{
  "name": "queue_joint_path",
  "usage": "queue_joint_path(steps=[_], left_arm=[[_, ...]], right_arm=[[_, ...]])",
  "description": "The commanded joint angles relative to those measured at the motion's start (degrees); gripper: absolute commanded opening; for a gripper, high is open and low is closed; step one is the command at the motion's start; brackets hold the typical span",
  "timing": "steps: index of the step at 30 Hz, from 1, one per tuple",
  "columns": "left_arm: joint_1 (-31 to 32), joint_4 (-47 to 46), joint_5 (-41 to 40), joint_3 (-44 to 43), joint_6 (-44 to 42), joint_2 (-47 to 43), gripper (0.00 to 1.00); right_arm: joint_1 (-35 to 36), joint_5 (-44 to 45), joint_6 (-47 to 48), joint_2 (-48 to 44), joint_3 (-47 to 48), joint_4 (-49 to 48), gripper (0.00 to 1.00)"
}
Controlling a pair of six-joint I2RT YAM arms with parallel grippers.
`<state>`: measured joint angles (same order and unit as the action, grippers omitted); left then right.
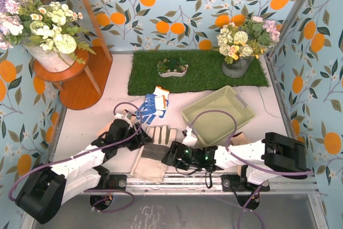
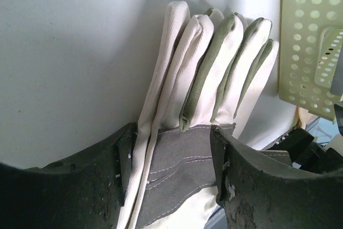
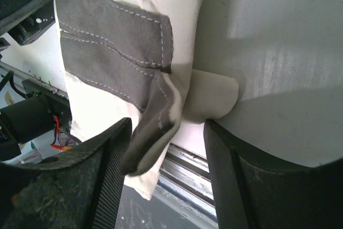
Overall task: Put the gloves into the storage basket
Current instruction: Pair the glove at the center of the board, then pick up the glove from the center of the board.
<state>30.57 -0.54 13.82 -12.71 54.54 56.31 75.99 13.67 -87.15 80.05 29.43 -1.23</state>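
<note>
Grey-and-cream work glove [image 1: 153, 154] is laid flat on the table at the near edge, long axis 6-to-12 o'clock, cuff at 6. Left gripper [image 2: 171, 154] is set over its grey palm patch from 9 o'clock, jaws apart with the patch between them (a clamp is not shown). Right gripper [image 3: 167, 132] is placed at the thumb edge from 3 o'clock, jaws apart, nothing held. Storage basket [image 1: 206, 100] is found at 2 o'clock of the glove, nearer the right arm. Blue-and-white glove [image 1: 154, 103] is left at 12.
</note>
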Motion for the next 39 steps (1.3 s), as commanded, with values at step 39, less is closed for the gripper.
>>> queue_joint_path(steps=[39], left_arm=[[-0.2,-6.4,5.0,2.0,0.5,4.9,0.68]], right_arm=[[-0.1,6.7,-1.6,-3.2,-0.8,4.3,0.56]])
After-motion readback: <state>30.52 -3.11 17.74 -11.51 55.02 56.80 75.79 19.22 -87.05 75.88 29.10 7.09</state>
